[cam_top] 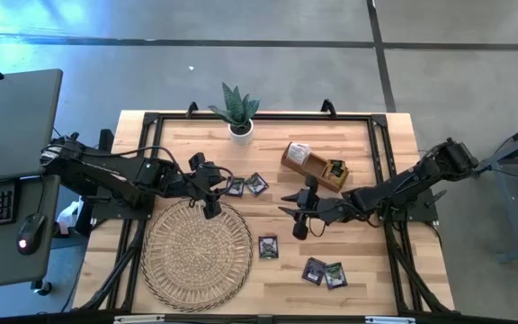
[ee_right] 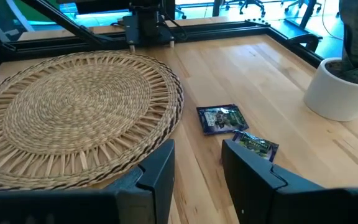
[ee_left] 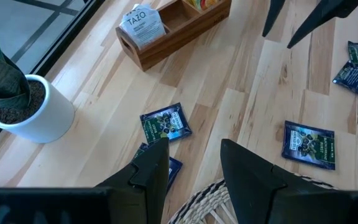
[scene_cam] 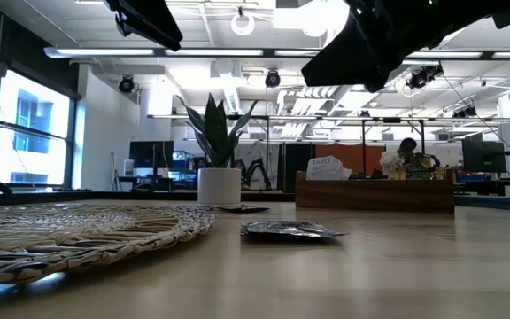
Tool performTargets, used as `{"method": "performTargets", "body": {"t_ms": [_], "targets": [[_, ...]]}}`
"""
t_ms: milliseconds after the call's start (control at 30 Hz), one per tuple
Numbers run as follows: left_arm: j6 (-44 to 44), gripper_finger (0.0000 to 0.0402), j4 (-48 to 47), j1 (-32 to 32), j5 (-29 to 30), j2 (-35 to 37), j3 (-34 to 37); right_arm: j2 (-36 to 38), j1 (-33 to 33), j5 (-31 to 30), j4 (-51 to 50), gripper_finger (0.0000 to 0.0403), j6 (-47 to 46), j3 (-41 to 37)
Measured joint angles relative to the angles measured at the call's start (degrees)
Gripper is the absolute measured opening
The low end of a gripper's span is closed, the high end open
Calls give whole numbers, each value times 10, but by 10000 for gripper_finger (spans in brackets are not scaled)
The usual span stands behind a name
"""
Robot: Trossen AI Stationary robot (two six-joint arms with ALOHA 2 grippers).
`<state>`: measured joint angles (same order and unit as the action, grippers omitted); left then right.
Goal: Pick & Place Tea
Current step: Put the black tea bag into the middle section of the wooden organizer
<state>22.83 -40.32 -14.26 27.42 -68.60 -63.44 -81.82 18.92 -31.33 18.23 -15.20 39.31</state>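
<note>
The left arm reaches in low from the left edge of the pale wooden desk, its elbow folded, and its left claw hangs over the far rim of the big round woven straw mat; its two dark fingers stand apart with nothing between them. The right arm stretches in from the right side, nearly straight, and its right claw hovers above bare wood near the desk's middle; its fingers are likewise parted and empty. Two dark blue square tea sachets lie side by side just beside the left claw, next to the mat's edge; another dark sachet lies between the mat and the right claw; two more sachets lie side by side nearer the front edge. A brown wooden divided tray sits near a small potted plant in a white pot.
</note>
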Motion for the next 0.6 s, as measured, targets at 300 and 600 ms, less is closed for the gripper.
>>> {"method": "performTargets", "body": {"t_ms": [300, 600], "targets": [[0, 143, 0, 0, 0, 0, 0, 0, -6, -1, 0, 129, 1, 0], [0, 143, 0, 0, 0, 0, 0, 0, -13, 2, 0, 129, 2, 0]]}}
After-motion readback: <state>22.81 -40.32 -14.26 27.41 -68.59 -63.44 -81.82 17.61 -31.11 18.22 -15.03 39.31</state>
